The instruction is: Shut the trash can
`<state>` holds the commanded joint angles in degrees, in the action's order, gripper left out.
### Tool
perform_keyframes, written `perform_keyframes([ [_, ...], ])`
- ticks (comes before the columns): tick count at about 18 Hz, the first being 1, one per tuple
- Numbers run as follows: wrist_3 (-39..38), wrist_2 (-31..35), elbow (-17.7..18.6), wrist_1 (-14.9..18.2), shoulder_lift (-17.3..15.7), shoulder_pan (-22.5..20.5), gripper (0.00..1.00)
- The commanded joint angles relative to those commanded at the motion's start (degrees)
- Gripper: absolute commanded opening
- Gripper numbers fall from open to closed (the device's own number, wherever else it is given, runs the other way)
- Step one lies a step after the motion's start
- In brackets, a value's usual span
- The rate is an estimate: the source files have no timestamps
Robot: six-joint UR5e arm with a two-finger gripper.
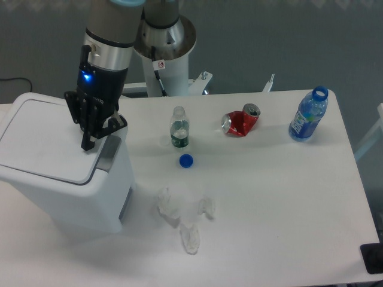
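White table (269, 197) — trash can (54, 161) lid down, claw (90, 142) clenched above it.

One white trash can (60, 167) at the left of the frame, two plastic bottles, uncapped clear (179, 127) at centre and capped blue (309, 115) at upper right, one crushed red can (240, 122), one loose blue cap (186, 161), one crumpled clear plastic scrap (185, 218) at lower centre

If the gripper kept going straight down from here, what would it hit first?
Most likely the trash can, at its lid's right edge by the grey latch tab. The gripper seems already at or touching it; depth is unclear.
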<state>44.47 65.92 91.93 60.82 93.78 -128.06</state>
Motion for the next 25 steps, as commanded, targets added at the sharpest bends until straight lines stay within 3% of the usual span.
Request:
perform_keyframes([
  [14,0.2,0.0,0.2,-0.2,1.0,-0.5,0.11],
  [17,0.1,-0.3,-0.6,0.2,0.6,-2.0,0.25],
  [21,0.1,-0.4,-0.8,0.2,0.4,-3.9,0.75],
  [23,0.1,-0.4,-0.7,0.2,0.5,-5.3,0.84],
  [24,0.2,-0.4,-0.8,0.1,0.7,-6.0,0.98],
  [25,0.2,-0.4,-0.8,0.1,0.8,-7.2,1.0],
])
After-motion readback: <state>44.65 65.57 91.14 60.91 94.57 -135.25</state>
